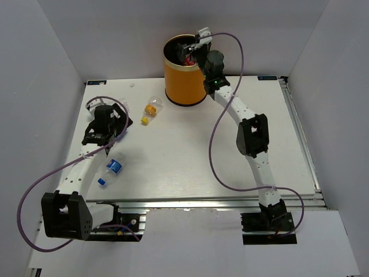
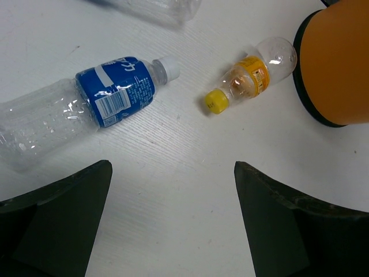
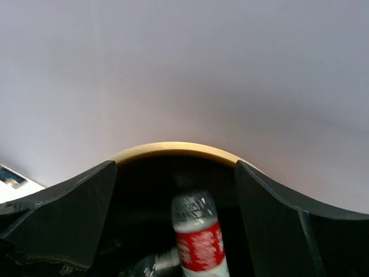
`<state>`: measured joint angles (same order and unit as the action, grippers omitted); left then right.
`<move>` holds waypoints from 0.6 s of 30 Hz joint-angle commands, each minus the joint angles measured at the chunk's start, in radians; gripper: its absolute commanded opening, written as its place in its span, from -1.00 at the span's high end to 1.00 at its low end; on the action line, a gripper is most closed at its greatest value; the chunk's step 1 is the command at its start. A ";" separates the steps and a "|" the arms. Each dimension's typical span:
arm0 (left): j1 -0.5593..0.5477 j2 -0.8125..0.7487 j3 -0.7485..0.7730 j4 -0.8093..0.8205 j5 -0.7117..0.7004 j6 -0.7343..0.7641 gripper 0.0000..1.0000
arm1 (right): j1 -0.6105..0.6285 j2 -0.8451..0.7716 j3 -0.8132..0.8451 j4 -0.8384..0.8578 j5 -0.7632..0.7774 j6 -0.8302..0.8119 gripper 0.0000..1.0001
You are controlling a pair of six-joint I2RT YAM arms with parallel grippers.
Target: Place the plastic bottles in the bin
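The orange bin [image 1: 184, 81] stands at the back of the table. My right gripper [image 1: 193, 49] hangs over its mouth, jaws wide open [image 3: 174, 167]. A red-labelled clear bottle [image 3: 198, 242], blurred, is loose inside the bin between and below the fingers, touching neither. Another clear bottle [image 3: 151, 266] lies beside it at the bottom. A blue-labelled bottle [image 1: 112, 168] [image 2: 109, 92] and a small yellow-capped bottle [image 1: 151, 109] [image 2: 248, 81] lie on the table. My left gripper [image 1: 115, 122] is open and empty [image 2: 172, 167] over bare table near them. The bin's side [image 2: 337, 63] shows at the right of the left wrist view.
Part of another clear bottle [image 2: 161, 8] lies at the top edge of the left wrist view. White walls enclose the table on the left, back and right. A metal rail [image 1: 302, 138] runs along the right edge.
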<state>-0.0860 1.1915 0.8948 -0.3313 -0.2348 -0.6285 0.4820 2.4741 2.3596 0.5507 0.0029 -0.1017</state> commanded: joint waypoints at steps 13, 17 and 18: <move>0.011 0.030 0.090 -0.701 -0.095 -0.318 -0.96 | 0.006 -0.799 -0.657 -0.195 -0.253 0.050 -0.79; 0.032 -0.090 0.049 -0.797 -0.145 -0.404 -0.97 | 0.006 -0.938 -0.818 -0.239 -0.276 0.008 -0.79; 0.038 -0.105 0.044 -0.805 -0.159 -0.398 -0.96 | 0.006 -0.957 -0.845 -0.248 -0.270 -0.001 -0.79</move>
<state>-0.0685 1.1812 0.9531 -1.0126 -0.3119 -0.9535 0.4889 1.5299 1.6005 0.3725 -0.2405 -0.0711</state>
